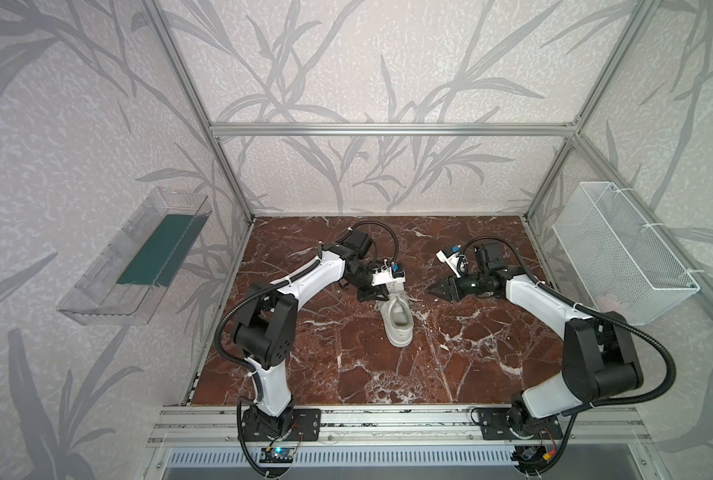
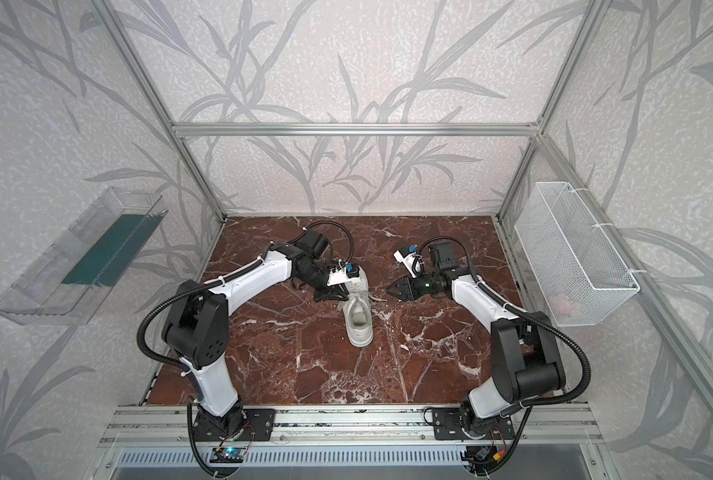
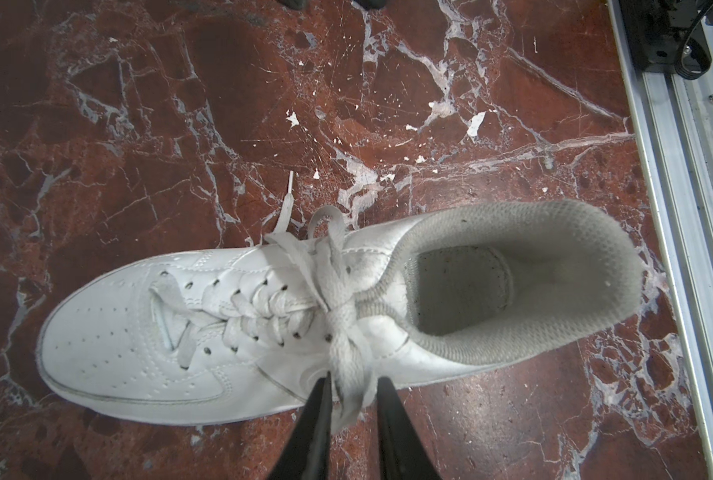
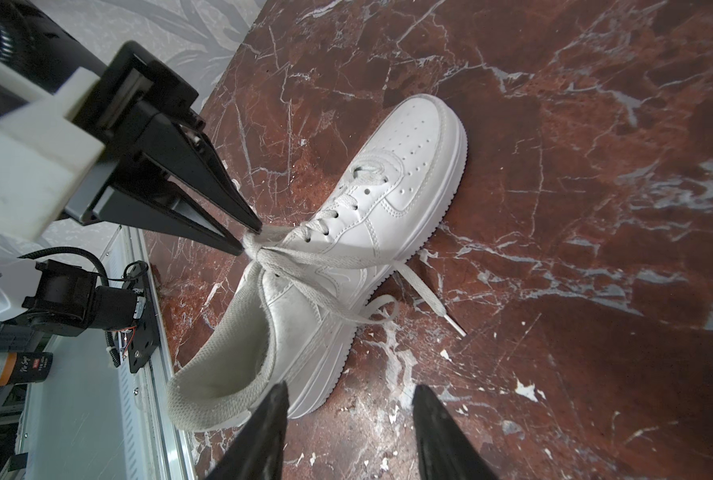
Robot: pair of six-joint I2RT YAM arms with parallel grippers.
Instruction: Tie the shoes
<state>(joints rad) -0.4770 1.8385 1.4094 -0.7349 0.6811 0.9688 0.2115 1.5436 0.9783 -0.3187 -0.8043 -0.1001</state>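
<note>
A white low-top shoe (image 1: 398, 326) (image 2: 359, 322) lies on the red marble tabletop, heel toward the front. Its off-white laces (image 3: 348, 332) are crossed in a knot over the tongue. My left gripper (image 3: 352, 376) (image 1: 373, 296) sits at the shoe's left side, part open around a bunched lace loop. The right wrist view shows those tips still apart at the lace (image 4: 259, 241). A loose lace end (image 4: 429, 295) trails on the marble at the shoe's right. My right gripper (image 4: 350, 388) (image 1: 431, 289) hovers open beside the shoe's right side, nothing between its fingers.
A white wire basket (image 1: 625, 249) hangs on the right wall and a clear plastic bin (image 1: 134, 257) on the left wall. An aluminium rail (image 1: 388, 419) with both arm bases runs along the table's front edge. Frame posts stand at the back corners.
</note>
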